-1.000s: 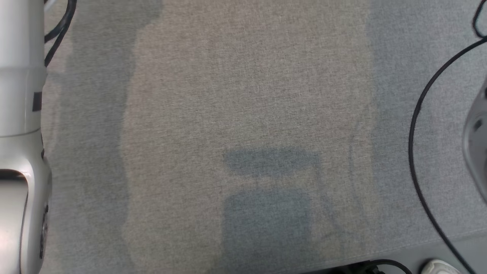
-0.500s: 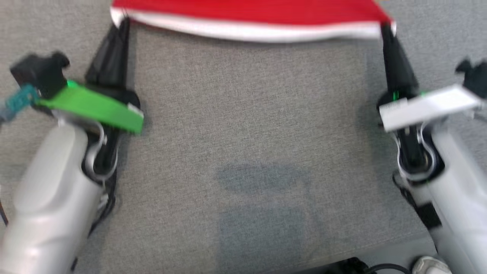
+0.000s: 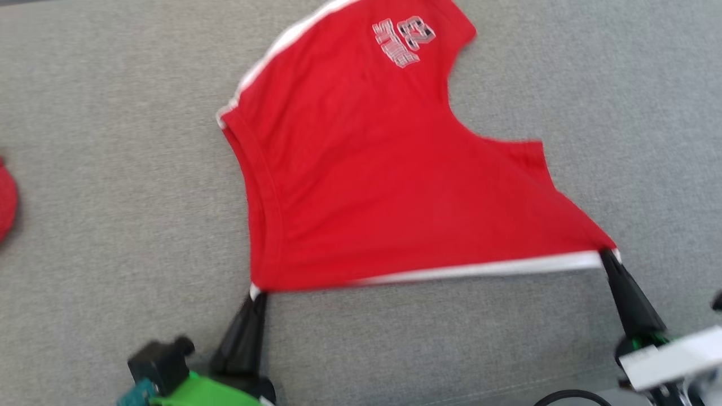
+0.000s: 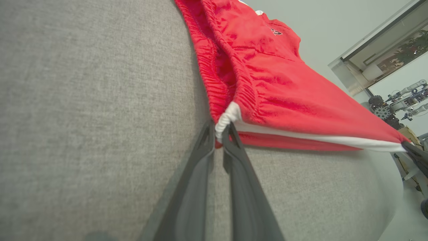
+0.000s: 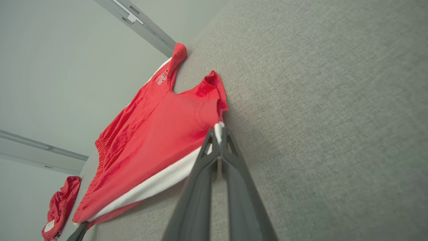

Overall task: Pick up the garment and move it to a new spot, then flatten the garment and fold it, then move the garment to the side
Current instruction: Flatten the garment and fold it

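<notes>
The garment (image 3: 366, 169) is a pair of red shorts with white side stripes and a printed logo, spread over the grey cloth surface. It also fills the upper middle of the left wrist view (image 4: 267, 77) and the left half of the right wrist view (image 5: 150, 134). My left gripper (image 3: 256, 294) is shut on the near left corner, where the white stripe meets the gathered waistband (image 4: 224, 122). My right gripper (image 3: 606, 254) is shut on the near right corner at the white stripe's end (image 5: 219, 129). The white-striped near edge runs taut between the two grips.
A second red piece of clothing (image 3: 5, 197) lies at the far left edge of the grey surface (image 3: 113, 169), also seen bunched at the lower left of the right wrist view (image 5: 60, 207). A black cable (image 3: 569, 396) loops at the bottom right, past the surface's front edge.
Both arms have lowered and drawn the shorts toward the near edge, so most of the shorts now come into view. Both grippers remain shut on the near corners.
</notes>
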